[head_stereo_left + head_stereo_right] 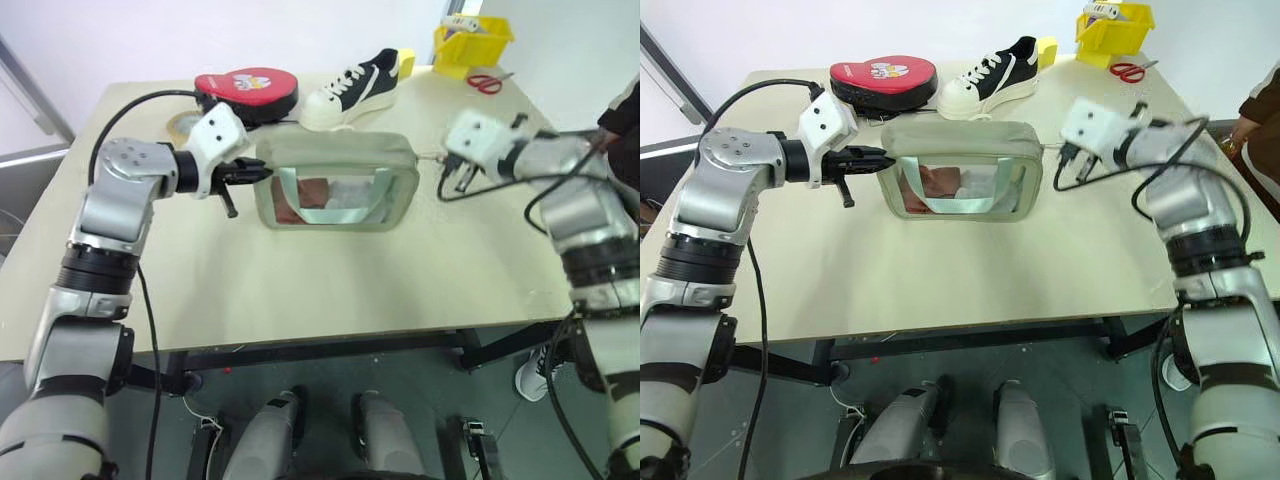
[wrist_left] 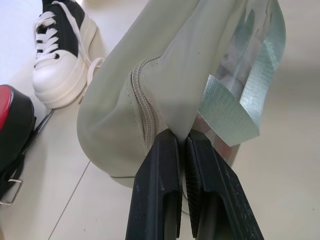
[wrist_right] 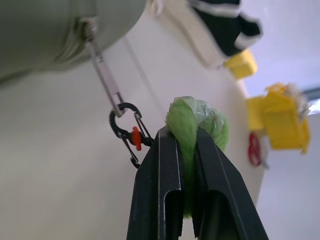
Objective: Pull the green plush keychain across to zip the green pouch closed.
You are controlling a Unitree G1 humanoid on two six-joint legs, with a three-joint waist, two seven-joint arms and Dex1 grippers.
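Pinching the keychain [image 3: 196, 120] between its two black fingers, the right gripper [image 3: 186, 131] is clamped on the soft green plush just beside the right end of the pouch [image 1: 335, 155], where a small black clip [image 3: 127, 131] links the plush to the zipper pull [image 3: 104, 75]. Across the table [image 1: 330, 290], the left gripper [image 2: 181, 145] is clenched on a fold of fabric at the pouch's left end, next to the zipper track. The pouch lies in the middle of the table, in front of a sneaker [image 1: 352, 88] and a red pad [image 1: 246, 90]. Judging by its creased skin, the pouch looks light and floppy, liable to slide or buckle unless its far end is anchored. The plush squashes under the fingers, so a firm hold close to the clip seems wisest. From its position at the pouch's end, the zip appears nearly or fully run.
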